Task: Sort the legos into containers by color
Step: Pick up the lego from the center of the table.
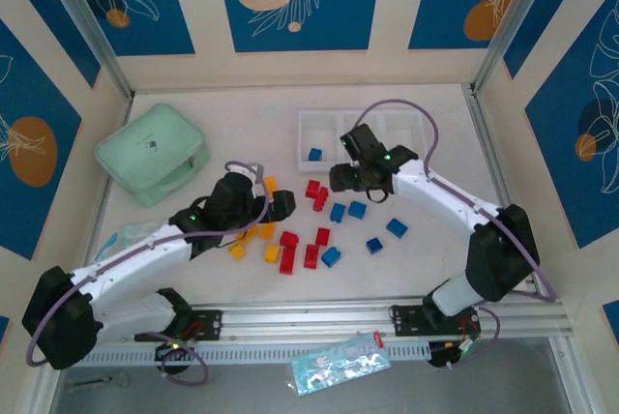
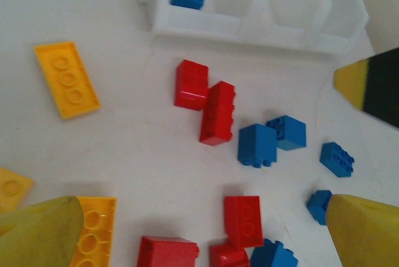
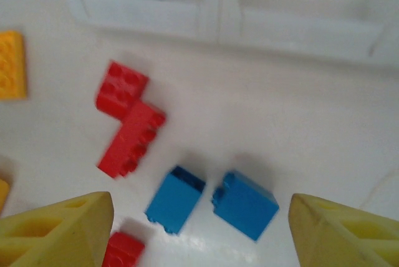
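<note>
Right gripper (image 3: 198,208), jaws apart and empty, hovers above two blue legos (image 3: 176,199) at six o'clock from the tray (image 3: 249,27); the next move likely calls for lowering onto one.

White arms (image 1: 145,254) with black joints (image 1: 498,251), lilac cables (image 1: 397,103), yellow gripper fingers (image 3: 59,233).

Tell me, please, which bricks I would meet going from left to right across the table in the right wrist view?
yellow plate at the left edge → two touching red bricks → blue brick → second blue brick
</note>
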Controlling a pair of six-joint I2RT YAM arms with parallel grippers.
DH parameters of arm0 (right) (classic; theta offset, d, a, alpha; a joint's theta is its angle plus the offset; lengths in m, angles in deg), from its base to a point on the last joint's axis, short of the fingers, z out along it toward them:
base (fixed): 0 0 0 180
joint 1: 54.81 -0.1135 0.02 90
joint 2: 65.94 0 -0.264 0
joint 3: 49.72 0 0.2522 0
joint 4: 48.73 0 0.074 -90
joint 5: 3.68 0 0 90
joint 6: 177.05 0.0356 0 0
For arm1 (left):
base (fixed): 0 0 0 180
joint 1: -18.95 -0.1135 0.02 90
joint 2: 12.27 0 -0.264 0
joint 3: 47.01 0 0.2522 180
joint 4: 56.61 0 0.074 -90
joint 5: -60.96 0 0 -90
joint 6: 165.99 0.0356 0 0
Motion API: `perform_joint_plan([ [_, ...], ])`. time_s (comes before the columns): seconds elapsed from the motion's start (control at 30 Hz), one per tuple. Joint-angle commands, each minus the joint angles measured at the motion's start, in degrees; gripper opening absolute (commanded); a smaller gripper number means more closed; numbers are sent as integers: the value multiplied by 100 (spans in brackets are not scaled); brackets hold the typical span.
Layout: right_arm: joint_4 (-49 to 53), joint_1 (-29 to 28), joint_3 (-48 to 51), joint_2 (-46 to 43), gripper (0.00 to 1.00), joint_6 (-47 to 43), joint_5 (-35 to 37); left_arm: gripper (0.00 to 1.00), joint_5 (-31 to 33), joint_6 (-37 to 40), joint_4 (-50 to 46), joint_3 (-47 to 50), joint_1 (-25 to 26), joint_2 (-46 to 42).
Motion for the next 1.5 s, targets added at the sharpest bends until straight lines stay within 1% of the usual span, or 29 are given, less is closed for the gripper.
perform_joint_plan([
  [0.0,139,194,443,-254,77,340,-287,99,-24,-32,529,133,230,61],
  [0.17,-303,345,1134,-347,80,660,-784,99,2,-58,664,88,491,331],
  [0.3,-630,435,1355,-227,81,772,-1013,99,-15,-16,740,-24,616,522],
  [0.53,-901,555,1358,165,81,906,-955,99,80,-5,727,-146,682,664],
  [0.73,-1008,555,1201,527,75,972,-723,99,99,-8,621,-206,692,725],
  [0.97,-1192,597,1246,734,66,939,-669,99,158,69,463,-312,692,729],
  [1.1,-1196,599,1303,699,59,873,-679,99,213,89,397,-325,692,731],
  [1.37,-974,445,1328,383,46,679,-301,99,310,99,372,-329,687,692],
  [1.47,-810,369,1229,203,43,590,-167,99,405,191,252,-355,683,604],
])
